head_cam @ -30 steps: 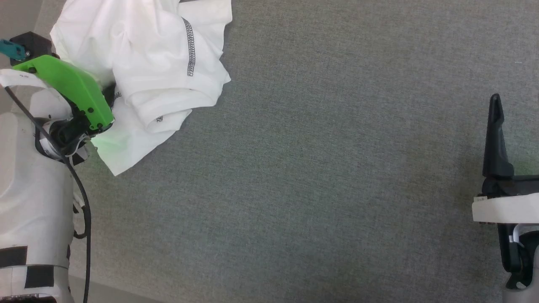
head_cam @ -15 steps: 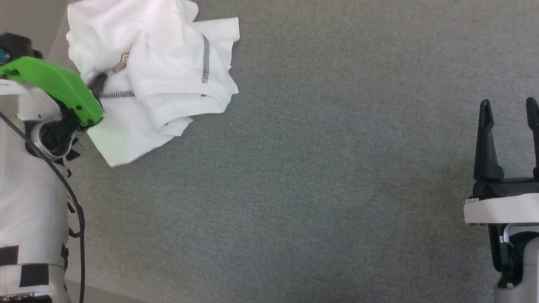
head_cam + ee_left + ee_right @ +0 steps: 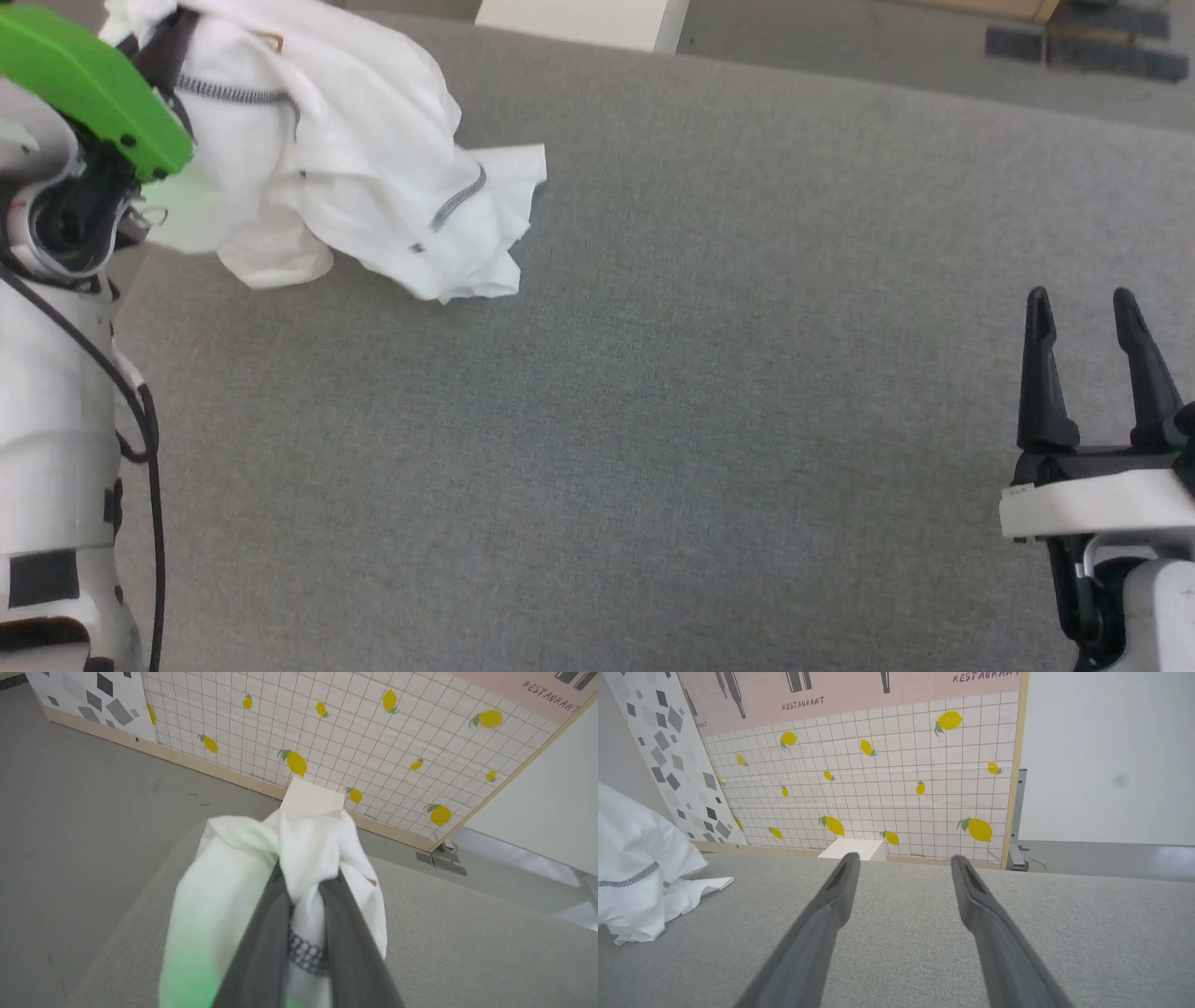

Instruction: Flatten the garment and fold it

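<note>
Risk of losing bunched garment (image 3: 355, 177), nipped in left hand (image 3: 306, 882) at eleven o'clock: could drop crumpled onto surface (image 3: 653, 420). Right hand (image 3: 1080, 299), four o'clock, wide, empty.

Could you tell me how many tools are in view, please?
2. The left tool, upper left in head view, grips the garment; the right tool, lower right, stands open.

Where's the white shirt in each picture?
Head view: shirt at the upper left, draping onto the grey surface.
Left wrist view: shirt in the middle, bunched in the left end effector.
Right wrist view: shirt at the left edge.
Shared landmark: the white box beyond the surface.
</note>
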`<state>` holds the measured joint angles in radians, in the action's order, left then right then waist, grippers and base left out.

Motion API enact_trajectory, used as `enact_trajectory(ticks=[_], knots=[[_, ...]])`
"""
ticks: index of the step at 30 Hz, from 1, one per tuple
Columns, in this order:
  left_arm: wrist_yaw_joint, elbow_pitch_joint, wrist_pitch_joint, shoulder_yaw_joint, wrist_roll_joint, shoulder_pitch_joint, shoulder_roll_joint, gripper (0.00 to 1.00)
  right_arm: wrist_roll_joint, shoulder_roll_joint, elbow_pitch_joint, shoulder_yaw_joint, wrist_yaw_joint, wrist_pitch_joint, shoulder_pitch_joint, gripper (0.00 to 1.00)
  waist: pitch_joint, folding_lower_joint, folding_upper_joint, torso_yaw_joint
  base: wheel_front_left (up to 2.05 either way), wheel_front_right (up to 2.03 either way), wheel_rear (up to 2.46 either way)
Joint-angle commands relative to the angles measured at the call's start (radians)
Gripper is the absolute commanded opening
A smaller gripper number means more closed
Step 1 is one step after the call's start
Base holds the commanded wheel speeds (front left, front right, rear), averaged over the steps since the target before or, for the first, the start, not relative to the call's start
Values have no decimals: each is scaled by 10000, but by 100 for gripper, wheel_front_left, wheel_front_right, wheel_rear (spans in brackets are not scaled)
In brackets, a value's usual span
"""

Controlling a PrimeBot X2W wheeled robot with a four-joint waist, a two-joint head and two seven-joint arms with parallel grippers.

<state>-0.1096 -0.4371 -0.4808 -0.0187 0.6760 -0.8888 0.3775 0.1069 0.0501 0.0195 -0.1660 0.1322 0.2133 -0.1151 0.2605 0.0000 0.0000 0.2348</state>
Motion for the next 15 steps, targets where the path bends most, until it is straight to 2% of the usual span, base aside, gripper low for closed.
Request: enact_trajectory(ticks=[1,9,15], knots=[[-58,202,72,-56,131,-325,-78,0,141,1,-131,28,-15,133,141,100,-828,0,0,-162,0,0,0],[291,1005,61,-255,183,-1073,-607,0,511,1,-656,72,-15,380,425,100,-1713,0,0,-481,0,0,0],[688,1535,450,-323,281,-1757,-1354,0,628,1,-851,-13,-15,453,564,100,-2121,0,0,-846,0,0,0]])
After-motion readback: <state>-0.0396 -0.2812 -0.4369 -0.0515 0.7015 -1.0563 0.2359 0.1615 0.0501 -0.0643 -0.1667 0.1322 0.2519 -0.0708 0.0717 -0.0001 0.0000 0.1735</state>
